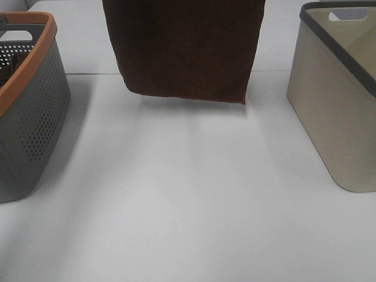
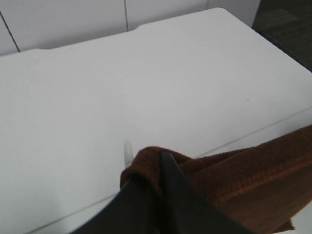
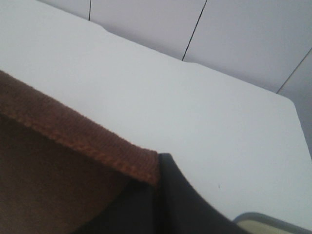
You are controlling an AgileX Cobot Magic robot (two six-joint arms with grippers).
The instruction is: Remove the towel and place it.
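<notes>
Status: towel (image 1: 185, 50) is off the table (image 1: 188, 200) and hangs as a flat sheet below both grippers, its top edge stretched between them. Left gripper (image 2: 160, 157) is clenched on one upper corner, with the cloth bunched over the dark fingertips. Right gripper (image 3: 162, 160) is clenched on the other upper corner, just under the stitched hem. The high view does not show either gripper; the towel runs out of that view at the top. Its lower edge hangs apart from the tabletop, with a soft shadow beneath it. A grey basket (image 1: 35, 111) with an orange rim stands outboard of the left gripper's side. A beige basket (image 1: 335, 123) with a dark rim stands outboard of the right gripper's side, and a bit of that rim shows close under the right gripper. The towel touches neither basket. Judgement: the removal half looks done, since the cloth is lifted and carried by both corners. The placing half is not yet begun. The task sentence names no spot, so the target cannot be told from here.
</notes>
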